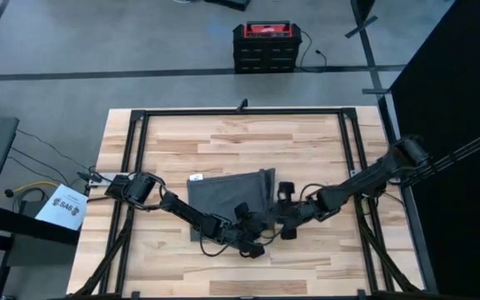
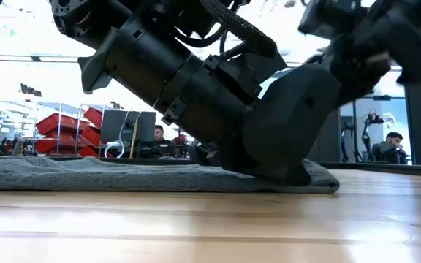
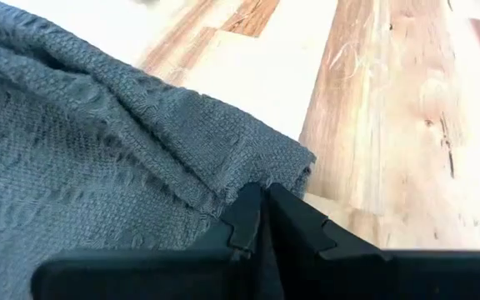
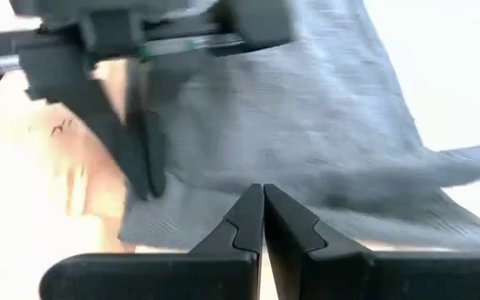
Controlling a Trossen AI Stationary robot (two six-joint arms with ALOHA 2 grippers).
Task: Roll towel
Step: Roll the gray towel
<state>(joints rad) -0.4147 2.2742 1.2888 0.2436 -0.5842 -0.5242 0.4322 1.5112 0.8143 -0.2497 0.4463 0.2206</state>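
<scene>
The dark grey towel (image 1: 223, 196) lies flat mid-table, with a small white tag (image 1: 196, 177) at its far left corner. In the low view the towel (image 2: 108, 175) rests flat on the wood. Both arms meet at its near right corner. My left gripper (image 1: 253, 236) reaches in from the left and is shut at that corner (image 3: 263, 200). My right gripper (image 1: 280, 221) reaches in from the right, just beside it, and is shut over the towel's edge (image 4: 262, 196). The arms hide the corner itself from above. My left gripper pinches the towel's edge right beside its corner (image 3: 294, 167) between its two fingertips, slanting down from the table's left. The cloth bunches into a low fold at the tips and otherwise lies on the table. My right gripper closes its fingertips over the towel's edge (image 4: 223, 218), slanting down from the table's right. One layer or several, I cannot tell. The cloth there lies on the table.
A black frame rail (image 1: 140, 125) runs round the tabletop. Bare wood (image 1: 248, 142) lies beyond the towel's far edge. A red and black toolbox (image 1: 265, 42) stands on the floor past the far edge. People sit in the room behind (image 2: 393, 146).
</scene>
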